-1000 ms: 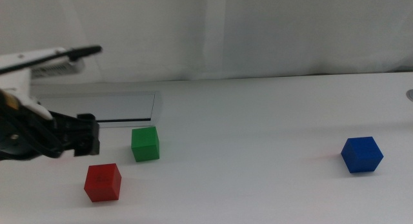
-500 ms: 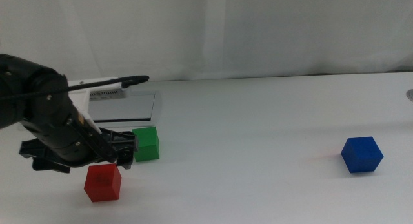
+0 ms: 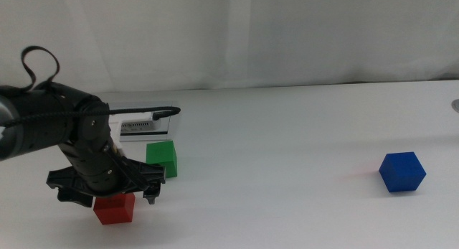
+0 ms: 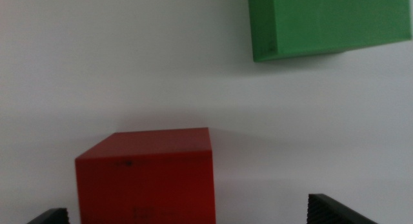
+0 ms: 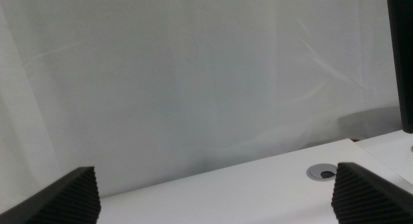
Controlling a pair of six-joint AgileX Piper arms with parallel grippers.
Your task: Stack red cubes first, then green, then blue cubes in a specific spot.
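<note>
**rig_watcher:** where are your fingers at right now?

**me:** My left gripper [image 4: 187, 214] is spread wide, nothing in it. In my wrist view one tip sits at each lower corner, and the red cube [image 4: 147, 175] lies between them but off-centre, tight against one finger with a big gap to the other. From the middle view I'm hanging right over the red cube [image 3: 115, 208] at the near left of the white surface [image 3: 287, 148], with my arm covering its top.

**rig_watcher:** so just drop and squeeze?

**me:** I'd say slide sideways a touch first so the cube is centred, otherwise one finger could nudge it or land on its top. It's a cube, so no long axis to worry about, and its faces look roughly square to my fingers.

**rig_watcher:** and the rest?

**me:** The green cube [image 3: 161, 159] is just beyond the red one, near but apart. The blue cube [image 3: 401, 171] is well away on the right side, closer to my right arm. My right gripper [image 5: 213, 192] is also spread and empty, facing the backdrop, out of the middle view.
</note>
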